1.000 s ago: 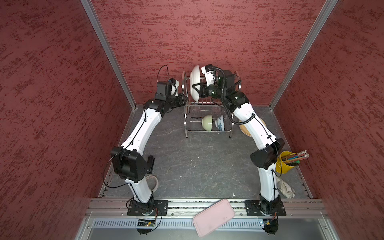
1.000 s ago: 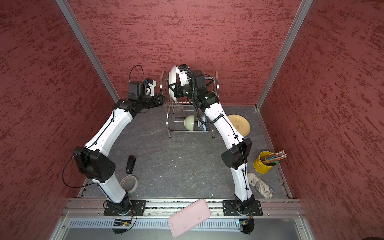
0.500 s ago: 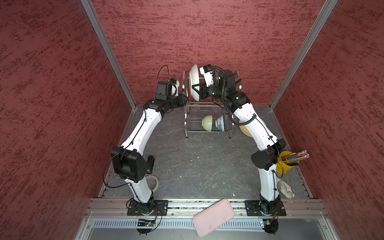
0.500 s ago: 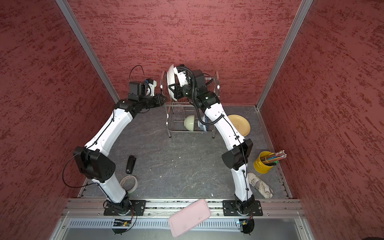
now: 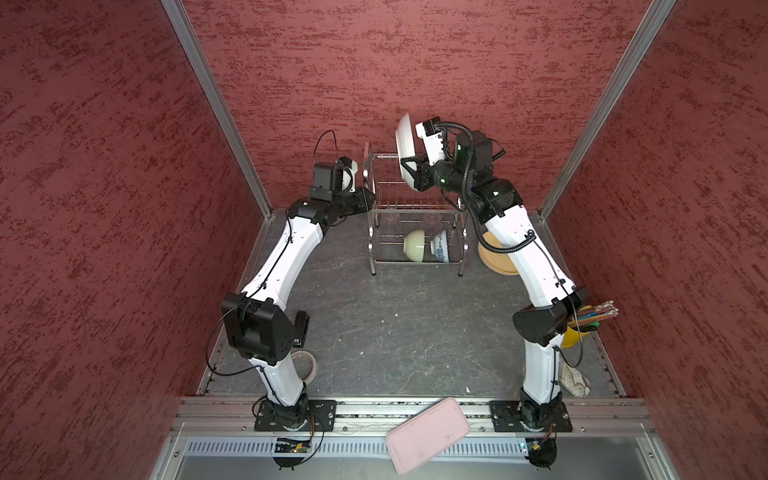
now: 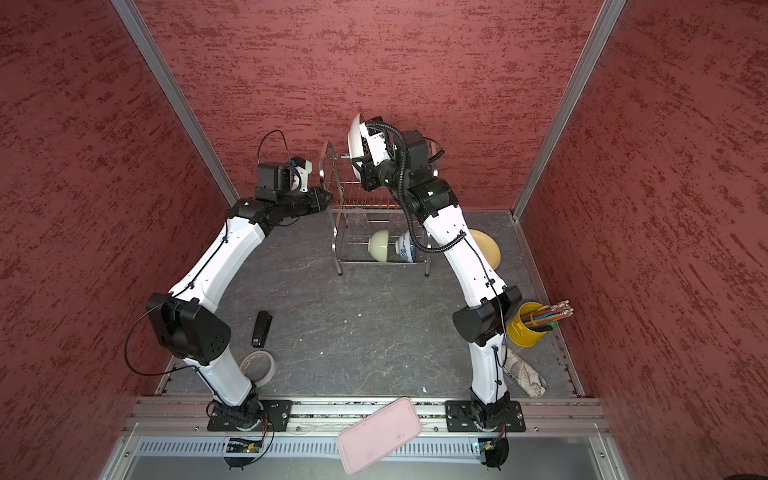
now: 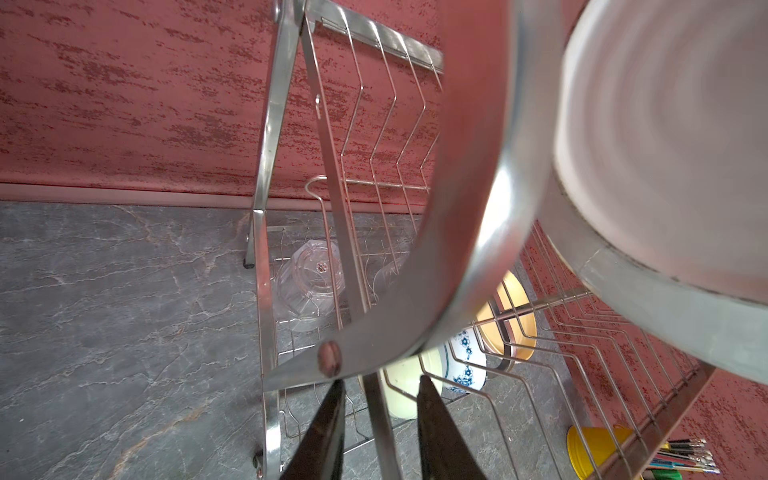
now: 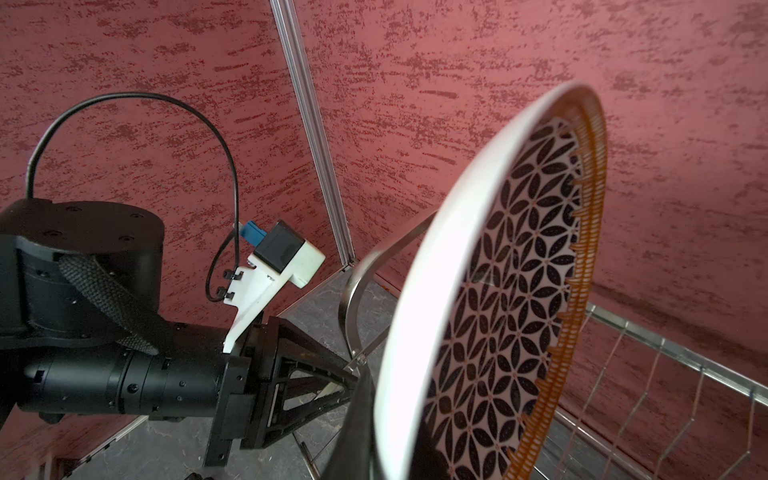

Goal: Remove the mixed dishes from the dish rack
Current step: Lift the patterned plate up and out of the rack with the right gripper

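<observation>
My right gripper (image 5: 409,170) (image 8: 395,453) is shut on the rim of the black-and-white geometric plate (image 5: 405,149) (image 8: 498,311), holding it on edge above the dish rack (image 5: 415,208) (image 7: 478,249). My left gripper (image 5: 368,197) (image 7: 380,386) is part open at the rack's left side frame. On the lower tier a pale green bowl (image 5: 417,245) (image 7: 401,390) and a blue-floral bowl (image 5: 441,247) stand on edge, with two clear cups (image 7: 309,282) behind them. A yellow-orange plate (image 6: 484,247) lies on the table right of the rack.
A pink tray (image 5: 428,432) hangs over the front rail. At the right edge stand a yellow cup of sticks (image 6: 528,328) and a crumpled cloth (image 6: 523,374). A black stapler (image 6: 262,328) and a tape roll (image 6: 257,365) lie front left.
My right gripper has lifted the patterned plate higher above the rack's top tier. The left arm has stayed at the rack's frame.
</observation>
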Robot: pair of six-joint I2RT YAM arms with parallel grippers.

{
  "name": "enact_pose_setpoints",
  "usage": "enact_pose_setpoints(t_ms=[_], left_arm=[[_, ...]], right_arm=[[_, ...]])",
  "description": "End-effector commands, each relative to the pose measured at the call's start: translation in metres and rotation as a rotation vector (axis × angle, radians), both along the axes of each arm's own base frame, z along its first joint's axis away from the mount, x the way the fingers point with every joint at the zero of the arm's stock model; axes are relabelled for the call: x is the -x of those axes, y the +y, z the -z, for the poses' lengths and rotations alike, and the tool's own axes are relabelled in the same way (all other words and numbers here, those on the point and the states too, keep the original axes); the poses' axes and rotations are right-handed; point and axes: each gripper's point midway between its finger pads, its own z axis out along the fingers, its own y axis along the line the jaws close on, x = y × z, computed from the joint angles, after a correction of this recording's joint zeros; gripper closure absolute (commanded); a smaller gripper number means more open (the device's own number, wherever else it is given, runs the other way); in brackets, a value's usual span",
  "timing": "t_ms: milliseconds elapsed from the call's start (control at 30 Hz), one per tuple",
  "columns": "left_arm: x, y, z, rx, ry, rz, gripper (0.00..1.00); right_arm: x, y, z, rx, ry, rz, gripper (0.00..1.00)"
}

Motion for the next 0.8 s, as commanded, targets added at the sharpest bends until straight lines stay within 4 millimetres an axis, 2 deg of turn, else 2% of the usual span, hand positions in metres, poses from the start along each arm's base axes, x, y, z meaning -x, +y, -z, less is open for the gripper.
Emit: enact_pose_setpoints(t_ms=[0,200,767], left_arm=[[0.003,0.020,0.057,-0.091,0.158,-0.049,0.70],[0.003,0.019,0.056,-0.090,0.155,-0.047,0.70],[0.003,0.018,0.060,-0.093,0.166,-0.045,0.70]], right_arm=[[0.032,-0.019,-0.083,-0.053,-0.259,0.012,1.00],[0.032,-0.034,-0.091,-0.012,-0.308,0.091,1.00],[0.028,-0.093,-0.113,0.161,-0.442,0.423,1.00]])
